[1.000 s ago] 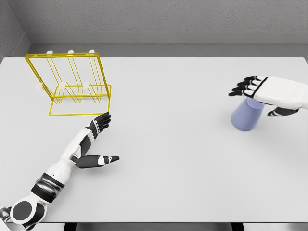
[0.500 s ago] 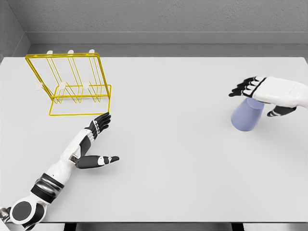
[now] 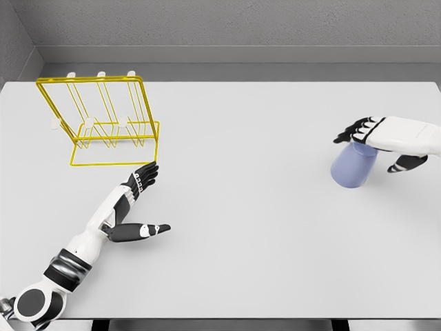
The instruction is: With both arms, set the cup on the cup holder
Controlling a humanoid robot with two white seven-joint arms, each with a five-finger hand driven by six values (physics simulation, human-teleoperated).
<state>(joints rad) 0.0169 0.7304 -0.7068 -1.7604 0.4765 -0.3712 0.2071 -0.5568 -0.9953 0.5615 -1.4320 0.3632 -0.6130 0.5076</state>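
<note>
Under the right hand (image 3: 386, 136), fingers (image 3: 353, 129) spread, the cup (image 3: 352, 167) with its top hidden.

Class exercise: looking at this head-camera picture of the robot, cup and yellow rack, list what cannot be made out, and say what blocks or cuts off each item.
1. Head view: the top of the blue cup is covered by the right hand, so contact cannot be judged.
2. The right arm is cut off by the picture's right edge.
3. The small white tips on the yellow wire cup holder are too small to identify.
4. The left hand lies open; its shoulder is cut off at the bottom-left corner.
</note>
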